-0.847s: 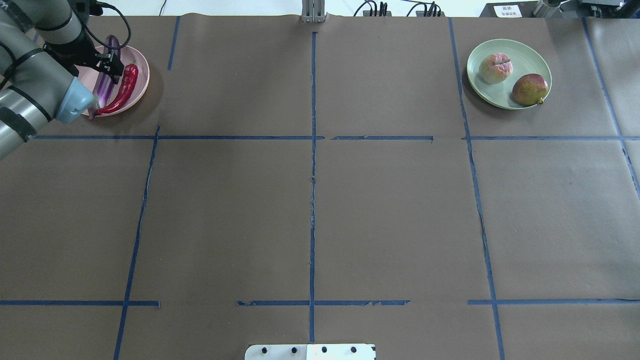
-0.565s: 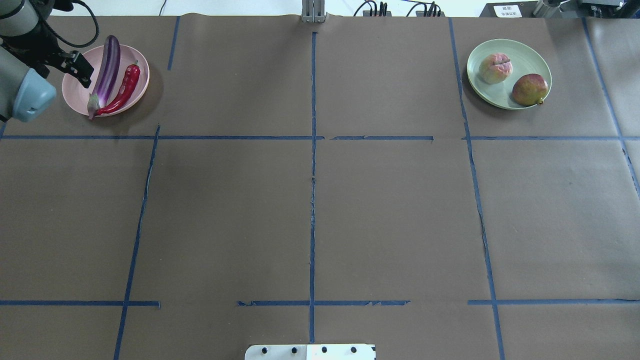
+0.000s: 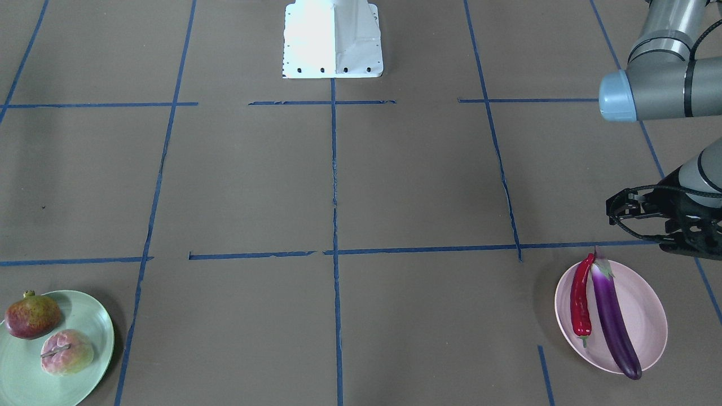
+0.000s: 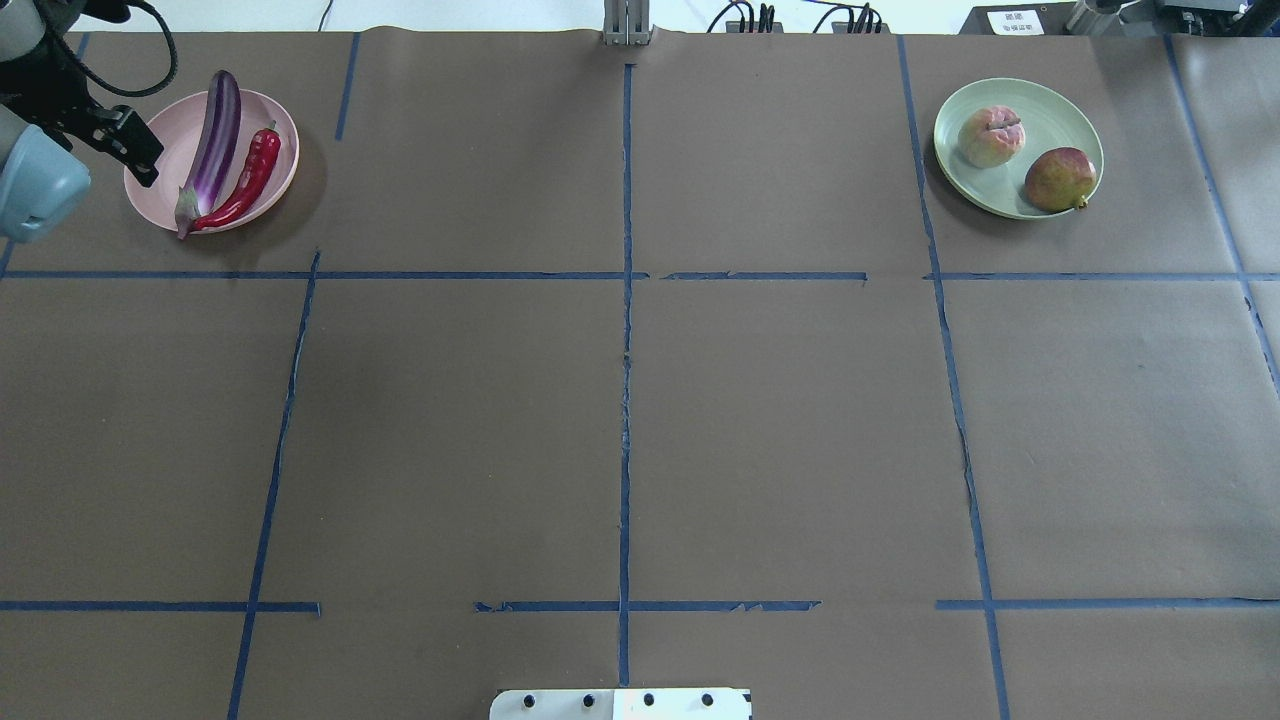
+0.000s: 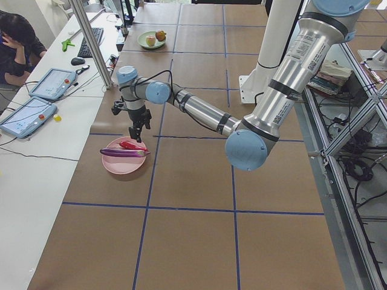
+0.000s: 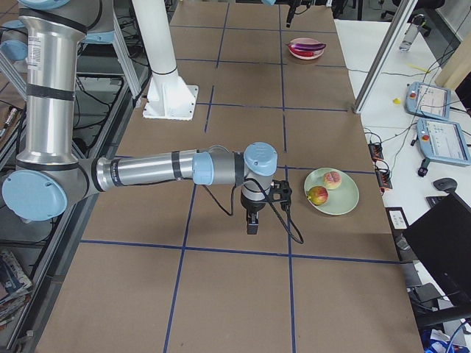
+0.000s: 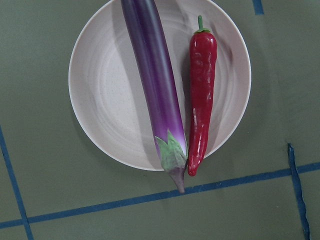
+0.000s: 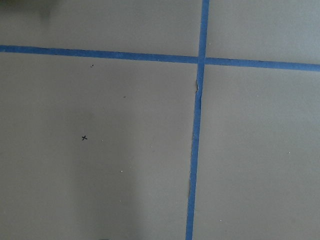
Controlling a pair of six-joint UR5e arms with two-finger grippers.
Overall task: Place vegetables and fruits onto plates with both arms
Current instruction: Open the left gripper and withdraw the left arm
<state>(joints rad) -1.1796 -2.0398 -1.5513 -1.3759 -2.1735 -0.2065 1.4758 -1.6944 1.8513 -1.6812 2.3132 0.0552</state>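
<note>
The purple eggplant (image 4: 213, 135) and the red chili pepper (image 4: 250, 180) lie side by side on the pink plate (image 4: 160, 170) at the far left. The left wrist view looks straight down on them: the eggplant (image 7: 152, 75), the chili (image 7: 201, 90) and the plate (image 7: 110, 100). My left gripper (image 4: 135, 155) hangs empty just off the plate's left rim and looks open. The peach-like fruit (image 4: 990, 136) and the pomegranate (image 4: 1059, 179) sit on the mint green plate (image 4: 1050, 110) at the far right. My right gripper (image 6: 252, 224) shows only in the exterior right view, above bare table beside the green plate; I cannot tell whether it is open or closed.
Brown paper with blue tape lines (image 4: 626, 350) covers the table. The white robot base (image 3: 333, 39) stands at the near edge. A metal post (image 4: 626, 25) and cables stand at the far edge. A side table with tablets (image 5: 36, 99) and a seated person lies beyond the pink plate.
My left gripper has drawn back to the left, from over the pink plate to off its rim. The eggplant and chili stay put and now show fully.
</note>
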